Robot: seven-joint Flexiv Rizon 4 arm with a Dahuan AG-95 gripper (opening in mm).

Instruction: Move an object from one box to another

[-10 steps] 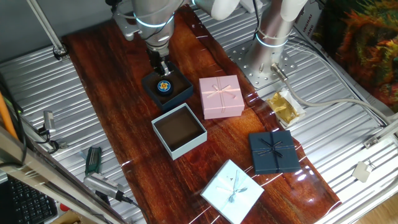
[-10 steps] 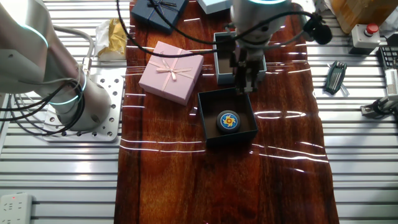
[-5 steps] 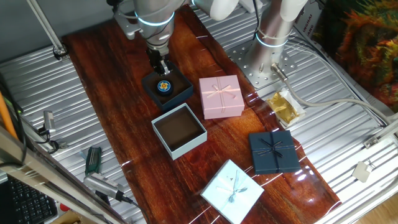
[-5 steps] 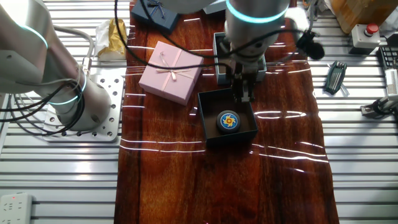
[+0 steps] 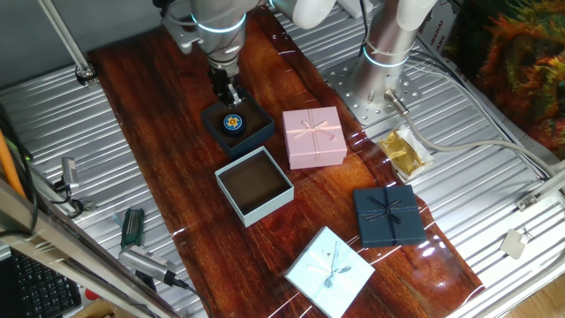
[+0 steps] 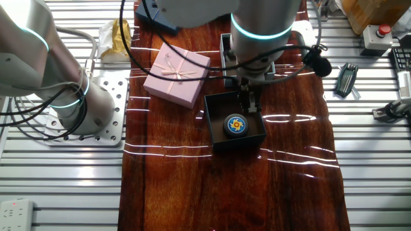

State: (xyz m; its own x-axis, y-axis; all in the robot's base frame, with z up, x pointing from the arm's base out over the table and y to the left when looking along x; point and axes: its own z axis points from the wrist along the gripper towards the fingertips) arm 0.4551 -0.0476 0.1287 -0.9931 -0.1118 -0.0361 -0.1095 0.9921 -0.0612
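Observation:
The object, a small disc [image 5: 233, 122] with a blue rim and yellow-orange centre, lies inside the small dark navy box tray [image 5: 252, 132]. It also shows in the other fixed view [image 6: 236, 124], in the same navy tray [image 6: 215, 112]. My gripper [image 5: 229, 95] hangs just above the tray's far edge, beside the disc and apart from it. Its fingers stand close together and hold nothing. In the other fixed view the gripper [image 6: 248, 106] reaches the tray's back rim. The pale blue lidless box [image 5: 231, 196] with a brown inside stands next to the tray. The arm mostly hides it in the other fixed view.
A pink gift box [image 5: 313, 137] with a bow sits right of the tray. A navy ribbon gift box [image 5: 388, 215] and a pale blue ribbon gift box [image 5: 330, 269] lie nearer the front. A gold packet [image 5: 404, 152] and tools [image 5: 132, 228] lie on the metal surround.
The gripper has hardly moved and is still by the navy tray's rim. The disc and boxes have not moved.

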